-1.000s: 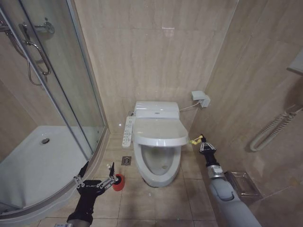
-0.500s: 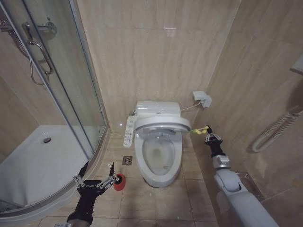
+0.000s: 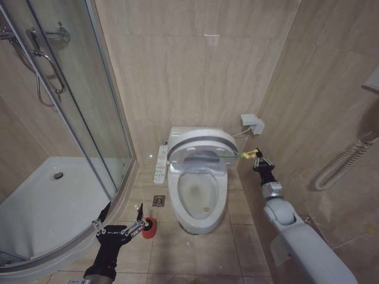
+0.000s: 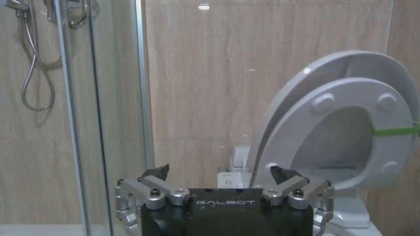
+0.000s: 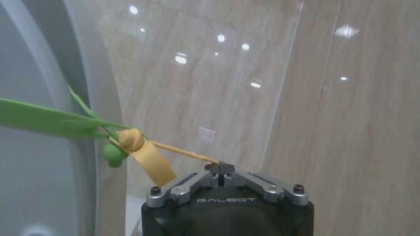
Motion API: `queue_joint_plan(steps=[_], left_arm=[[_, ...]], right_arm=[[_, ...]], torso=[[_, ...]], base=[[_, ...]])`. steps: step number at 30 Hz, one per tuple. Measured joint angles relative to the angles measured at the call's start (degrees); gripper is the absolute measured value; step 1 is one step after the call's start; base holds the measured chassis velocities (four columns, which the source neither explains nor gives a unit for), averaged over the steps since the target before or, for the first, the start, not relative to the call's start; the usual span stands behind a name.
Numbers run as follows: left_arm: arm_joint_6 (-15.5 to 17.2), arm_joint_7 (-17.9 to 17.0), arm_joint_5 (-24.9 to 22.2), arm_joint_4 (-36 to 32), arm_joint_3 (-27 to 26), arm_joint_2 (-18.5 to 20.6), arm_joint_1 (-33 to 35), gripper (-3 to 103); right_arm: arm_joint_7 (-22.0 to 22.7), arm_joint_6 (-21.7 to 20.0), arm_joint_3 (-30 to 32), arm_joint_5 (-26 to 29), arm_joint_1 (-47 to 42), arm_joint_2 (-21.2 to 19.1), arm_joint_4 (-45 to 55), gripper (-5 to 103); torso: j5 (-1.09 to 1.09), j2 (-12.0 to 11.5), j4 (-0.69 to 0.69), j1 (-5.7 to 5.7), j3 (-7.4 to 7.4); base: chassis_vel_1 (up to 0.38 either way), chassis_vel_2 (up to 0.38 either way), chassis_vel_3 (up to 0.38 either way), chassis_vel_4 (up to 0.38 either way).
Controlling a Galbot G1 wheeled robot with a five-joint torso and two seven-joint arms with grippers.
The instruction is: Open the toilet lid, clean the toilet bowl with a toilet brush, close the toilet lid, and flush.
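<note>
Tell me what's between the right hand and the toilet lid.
In the right wrist view, a yellow strap runs from the shut right hand to a green band on the toilet lid.

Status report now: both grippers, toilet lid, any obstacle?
Right gripper shut on yellow strap; toilet lid raised. Left gripper open, near toilet brush. No obstacle seen.

The right arm is reaching forward and up, its right gripper pinching a yellow strap with fingers closed together. The left arm is hanging low, its left gripper spreading its fingers wide, holding nothing.
</note>
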Motion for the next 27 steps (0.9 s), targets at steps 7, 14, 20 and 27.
queue_joint_plan(steps=[7, 14, 20, 27], left_arm=[[0.0, 0.0, 0.0, 0.0, 0.0, 0.0, 0.0, 100], [0.0, 0.0, 0.0, 0.0, 0.0, 0.0, 0.0, 100], [0.0, 0.0, 0.0, 0.0, 0.0, 0.0, 0.0, 100], [0.0, 0.0, 0.0, 0.0, 0.0, 0.0, 0.0, 100]], right_arm=[[0.8, -0.5, -3.4, 0.9, 5.4, -0.2, -2.3, 0], [1.9, -1.1, -6.7, 1.2, 10.1, 0.1, -4.5, 0], [2.8, -1.4, -10.7, 1.8, 15.3, 0.8, -7.6, 0], [3.0, -1.5, -14.1, 2.2, 20.2, 2.8, -12.1, 0]], torso=[[0.01, 0.0, -0.01, 0.00, 0.00], [0.00, 0.0, -0.03, 0.00, 0.00], [0.00, 0.0, -0.02, 0.00, 0.00], [0.01, 0.0, 0.00, 0.00, 0.01]], base=[[0.000, 0.000, 0.000, 0.000], [0.000, 0.000, 0.000, 0.000], [0.000, 0.000, 0.000, 0.000], [0.000, 0.000, 0.000, 0.000]])
